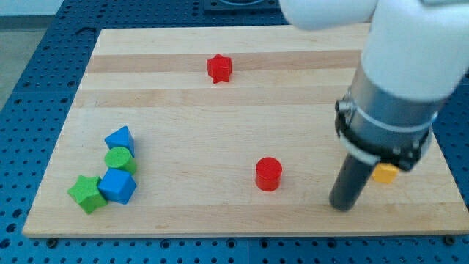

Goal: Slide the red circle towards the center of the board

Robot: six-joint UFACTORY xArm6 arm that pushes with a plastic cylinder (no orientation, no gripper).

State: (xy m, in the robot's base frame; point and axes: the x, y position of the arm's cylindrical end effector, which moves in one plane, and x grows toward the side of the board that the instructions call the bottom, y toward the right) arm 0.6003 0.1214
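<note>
The red circle [269,174] is a short red cylinder on the wooden board [242,88], below the board's middle and toward the view's bottom. My tip [341,207] rests on the board to the right of the red circle and slightly lower, about a hundred pixels away and not touching it. The arm's white and grey body fills the view's upper right and hides part of the board's right side.
A red star [218,68] lies near the view's top. At the lower left is a cluster: a blue block [119,139], a green cylinder [119,159], a blue block [117,185] and a green star [87,193]. A yellow block [385,173] sits partly hidden behind the rod.
</note>
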